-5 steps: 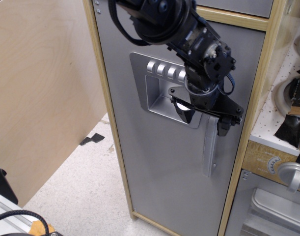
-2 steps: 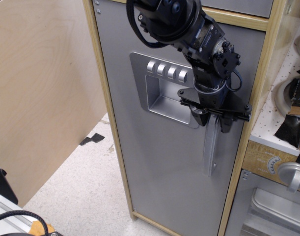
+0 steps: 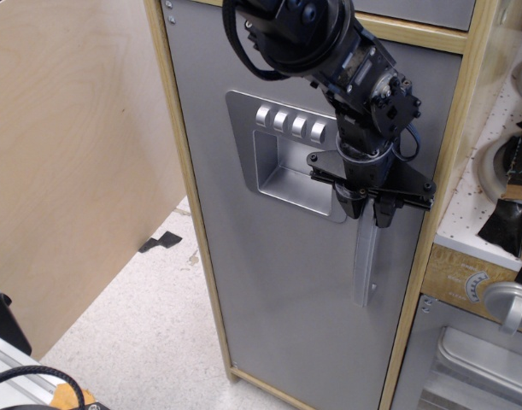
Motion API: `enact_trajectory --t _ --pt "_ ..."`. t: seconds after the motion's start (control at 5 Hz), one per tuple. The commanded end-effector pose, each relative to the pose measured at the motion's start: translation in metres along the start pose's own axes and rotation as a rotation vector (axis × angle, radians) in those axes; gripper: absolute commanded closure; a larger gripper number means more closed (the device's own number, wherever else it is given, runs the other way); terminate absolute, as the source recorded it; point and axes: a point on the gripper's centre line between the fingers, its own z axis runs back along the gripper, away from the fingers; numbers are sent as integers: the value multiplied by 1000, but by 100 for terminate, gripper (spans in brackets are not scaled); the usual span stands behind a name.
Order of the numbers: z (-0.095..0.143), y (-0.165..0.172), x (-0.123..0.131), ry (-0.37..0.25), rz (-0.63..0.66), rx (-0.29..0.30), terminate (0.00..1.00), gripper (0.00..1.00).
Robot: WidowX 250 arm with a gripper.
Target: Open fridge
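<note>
The fridge [image 3: 278, 282] is a tall cabinet with a light-wood frame and a flat silver-grey door. The door lies flush in its frame. It has a recessed dispenser panel [image 3: 282, 171] with a row of round buttons [image 3: 290, 124]. A vertical silver handle [image 3: 366, 269] runs down the door's right side. My black gripper [image 3: 368, 207] reaches down from the arm above. Its two fingers sit on either side of the top of the handle and press against it. The upper end of the handle is hidden behind the gripper.
A large plywood board [image 3: 73, 162] leans at the left over the speckled floor [image 3: 149, 342]. At the right is a white pegboard shelf [image 3: 491, 196], and below it the oven door with a knob [image 3: 508, 307]. Black gear sits at bottom left [image 3: 4, 325].
The gripper moved right from the dispenser recess to the top of the handle. Its fingers then narrowed around the handle. The door has not moved.
</note>
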Motion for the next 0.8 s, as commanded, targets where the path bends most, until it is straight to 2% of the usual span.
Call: enact_trajectory --t 0.0,0.2,0.4,0.6 --pt "39 -1 -25 62 89 56 0 100" --pt "58 7 -45 146 106 55 0 100" --pt "77 -2 -58 220 149 104 0 0" --pt "80 -39 -69 269 99 97 0 0"
